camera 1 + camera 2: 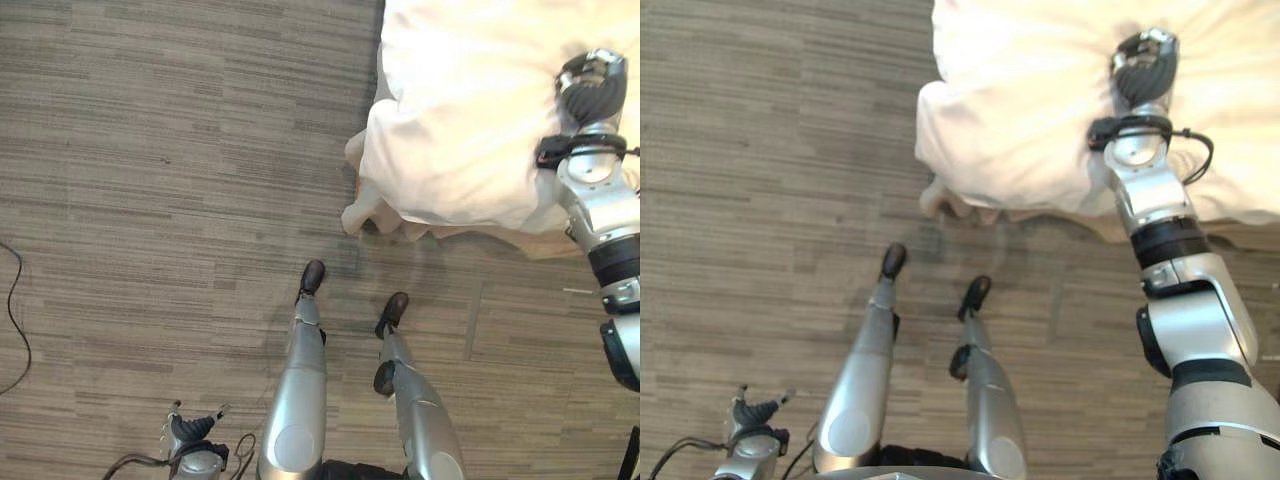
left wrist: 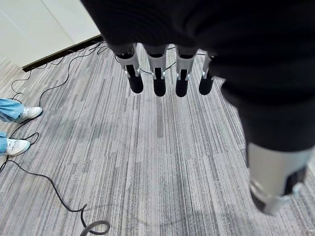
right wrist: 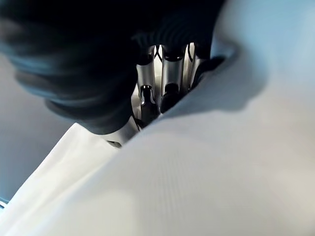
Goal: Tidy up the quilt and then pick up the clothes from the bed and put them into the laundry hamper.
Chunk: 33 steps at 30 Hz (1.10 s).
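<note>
Right hand (image 1: 1145, 62) reaching over the white quilt (image 1: 1040, 110) near its drooping corner, fingers buried in the fabric so grip impossible to judge; left hand (image 2: 167, 73) hanging slack and empty above the carpet (image 1: 150, 200), well off the quilt; likely to slip loose or bunch the quilt further if pulled on a shallow pinch.

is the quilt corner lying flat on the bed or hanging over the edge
Hanging over. The white quilt bunches at the bed's corner and a fold droops toward the floor. The right hand is on it, fingers hidden.
</note>
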Motion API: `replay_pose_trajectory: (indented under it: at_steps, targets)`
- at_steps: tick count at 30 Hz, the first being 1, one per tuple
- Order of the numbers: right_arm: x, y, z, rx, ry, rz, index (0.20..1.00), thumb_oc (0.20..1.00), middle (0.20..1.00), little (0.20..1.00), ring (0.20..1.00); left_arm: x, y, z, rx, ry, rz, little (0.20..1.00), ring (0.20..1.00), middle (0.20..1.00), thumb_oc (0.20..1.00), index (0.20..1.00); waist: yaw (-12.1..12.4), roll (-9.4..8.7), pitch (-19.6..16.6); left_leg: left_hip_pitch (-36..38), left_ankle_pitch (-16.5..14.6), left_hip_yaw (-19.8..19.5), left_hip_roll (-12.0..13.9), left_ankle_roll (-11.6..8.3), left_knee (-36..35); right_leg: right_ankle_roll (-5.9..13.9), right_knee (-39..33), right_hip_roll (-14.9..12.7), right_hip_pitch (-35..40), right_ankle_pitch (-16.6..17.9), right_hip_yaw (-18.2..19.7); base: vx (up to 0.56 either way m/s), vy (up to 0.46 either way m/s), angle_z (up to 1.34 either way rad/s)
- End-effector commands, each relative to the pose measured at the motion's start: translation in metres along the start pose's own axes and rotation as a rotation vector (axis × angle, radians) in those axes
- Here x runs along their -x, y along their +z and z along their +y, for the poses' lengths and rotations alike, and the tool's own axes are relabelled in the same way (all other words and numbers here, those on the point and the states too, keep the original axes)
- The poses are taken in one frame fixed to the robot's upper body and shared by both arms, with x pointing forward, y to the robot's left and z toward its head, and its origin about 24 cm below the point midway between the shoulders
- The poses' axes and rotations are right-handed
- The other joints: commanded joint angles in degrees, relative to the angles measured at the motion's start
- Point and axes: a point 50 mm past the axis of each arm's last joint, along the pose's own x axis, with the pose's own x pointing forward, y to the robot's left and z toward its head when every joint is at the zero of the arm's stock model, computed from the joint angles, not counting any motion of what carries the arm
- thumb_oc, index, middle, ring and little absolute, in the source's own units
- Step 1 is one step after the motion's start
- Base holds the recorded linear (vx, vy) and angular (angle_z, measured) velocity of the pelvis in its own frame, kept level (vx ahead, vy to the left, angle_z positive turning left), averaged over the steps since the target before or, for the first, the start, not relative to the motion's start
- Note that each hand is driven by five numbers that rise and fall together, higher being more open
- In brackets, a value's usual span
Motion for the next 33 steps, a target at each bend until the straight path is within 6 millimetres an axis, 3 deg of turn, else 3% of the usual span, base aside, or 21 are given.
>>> replay_pose_trajectory:
  at_steps: [1,4,5,6,9,14,17,18,19,22,27,28,30,33]
  targets:
    - [0.007,-0.060,-0.047,0.089,-0.096,0.221,0.200,0.200,0.200,0.200,0.200,0.012,-0.031,0.002,-0.003,0.023,0.083,1.000,1.000,1.000,1.000,1.000,-0.08,2.63,-0.95,0.99,-4.19,-2.85,-2.27,2.22,-1.73,3.02,8.09,-2.39,-0.77,-6.14,-2.27,-0.03,0.076,-0.03]
    - [0.043,-0.109,-0.061,0.097,-0.054,0.327,0.200,0.200,0.200,0.200,0.200,0.015,-0.033,-0.001,-0.021,0.047,0.096,1.000,1.000,1.000,1.000,1.000,-1.57,2.06,-0.95,2.24,-4.57,-1.84,-1.91,2.58,-1.97,2.96,8.53,-2.42,-0.29,-6.22,-1.85,-0.01,0.041,0.01]
    - [0.048,-0.115,-0.063,0.096,-0.054,0.344,0.200,0.200,0.200,0.200,0.200,0.015,-0.034,0.000,-0.027,0.051,0.098,1.000,1.000,1.000,1.000,1.000,-1.74,1.93,-0.95,2.48,-4.66,-1.71,-1.86,2.63,-1.95,2.95,8.59,-2.40,-0.17,-6.23,-1.73,0.01,0.019,0.07]
    - [0.086,-0.149,-0.072,0.088,-0.047,0.429,0.200,0.200,0.200,0.200,0.200,0.017,-0.041,0.003,-0.042,0.077,0.134,1.000,1.000,1.000,1.000,1.000,-3.21,1.12,-0.95,4.48,-5.32,-0.94,-1.54,2.86,-1.85,3.16,8.78,-2.24,1.07,-6.24,-0.73,0.00,0.000,0.00]
    - [0.143,-0.187,-0.080,0.087,-0.053,0.559,0.200,0.200,0.200,0.200,0.200,0.019,-0.052,0.006,-0.072,0.111,0.191,1.000,1.000,1.000,1.000,1.000,-5.87,-0.05,-0.95,8.67,-5.92,0.22,-1.15,3.14,-2.61,3.74,8.18,-2.12,4.09,-5.90,1.07,0.01,0.048,-0.16]
    - [0.227,-0.225,-0.087,0.121,-0.049,0.750,0.200,0.200,0.200,0.200,0.200,0.029,-0.071,0.005,-0.193,0.151,0.219,1.000,1.000,1.000,1.000,1.000,-9.04,-0.85,-0.99,20.26,-6.86,2.84,-0.45,3.11,-5.84,5.17,5.65,-2.45,13.59,-5.72,4.37,0.02,0.106,-0.43]
    - [0.266,-0.239,-0.086,0.138,-0.021,0.871,0.200,0.200,0.200,0.200,0.200,0.038,-0.084,0.002,-0.248,0.144,0.243,1.000,1.000,1.000,1.000,1.000,-10.09,-0.61,-3.81,23.67,-7.24,3.56,-0.64,3.18,-6.54,5.81,4.90,-2.93,16.41,-5.58,5.74,0.05,0.133,-0.39]
    - [0.284,-0.246,-0.083,0.173,0.019,0.941,0.802,0.802,0.802,0.802,0.802,0.043,-0.089,-0.002,-0.261,0.140,0.256,1.000,1.000,1.000,1.000,1.000,-10.32,-0.43,-5.30,25.08,-7.37,3.69,-0.86,3.32,-6.86,6.05,4.51,-3.19,17.61,-5.52,6.17,0.07,0.115,-0.34]
    - [0.299,-0.251,-0.080,0.206,0.056,0.999,1.000,1.000,1.000,1.000,1.000,0.047,-0.093,-0.004,-0.268,0.133,0.267,1.000,1.000,1.000,1.000,1.000,-10.34,-0.20,-6.63,26.31,-7.35,3.63,-1.08,3.51,-7.31,6.21,4.03,-3.38,18.68,-5.45,6.58,0.07,0.150,-0.32]
    - [0.350,-0.266,-0.068,0.313,0.200,1.191,1.000,1.000,1.000,1.000,1.000,0.058,-0.101,-0.017,-0.286,0.105,0.287,1.000,1.000,1.000,1.000,1.000,-9.89,0.75,-10.76,29.93,-7.06,3.37,-1.70,4.04,-8.74,6.54,2.52,-3.95,22.10,-5.12,6.82,0.07,0.131,-0.07]
    - [0.418,-0.277,-0.058,0.439,0.305,1.489,1.000,1.000,1.000,1.000,1.000,0.069,-0.107,-0.034,-0.291,0.075,0.348,1.000,1.000,1.000,1.000,1.000,-8.70,2.14,-15.60,34.11,-6.14,3.04,-2.68,4.68,-11.19,6.69,0.64,-4.08,25.52,-4.20,6.80,0.05,0.141,0.14]
    - [0.434,-0.276,-0.055,0.513,0.328,1.570,1.000,1.000,1.000,1.000,1.000,0.071,-0.111,-0.036,-0.262,0.058,0.395,1.000,1.000,1.000,1.000,1.000,-8.90,3.43,-16.97,35.28,-5.83,2.91,-3.12,4.51,-11.71,6.60,0.61,-4.34,26.32,-4.45,6.96,0.02,0.318,0.16]
    - [0.442,-0.277,-0.056,0.611,0.473,1.585,1.000,1.000,1.000,1.000,1.000,0.066,-0.110,-0.031,-0.245,0.042,0.434,1.000,1.000,1.000,1.000,1.000,-9.14,4.77,-18.16,36.10,-6.12,2.85,-3.59,4.66,-11.62,6.53,1.23,-4.94,26.58,-5.08,7.38,0.02,0.272,0.11]
    - [0.428,-0.279,-0.062,0.727,0.449,1.517,1.000,1.000,1.000,1.000,1.000,0.055,-0.108,-0.018,-0.237,0.036,0.497,1.000,1.000,1.000,1.000,1.000,-9.56,6.22,-20.02,37.19,-6.75,3.01,-4.10,5.11,-11.37,6.70,2.64,-5.73,26.76,-6.23,8.38,0.04,0.144,0.01]
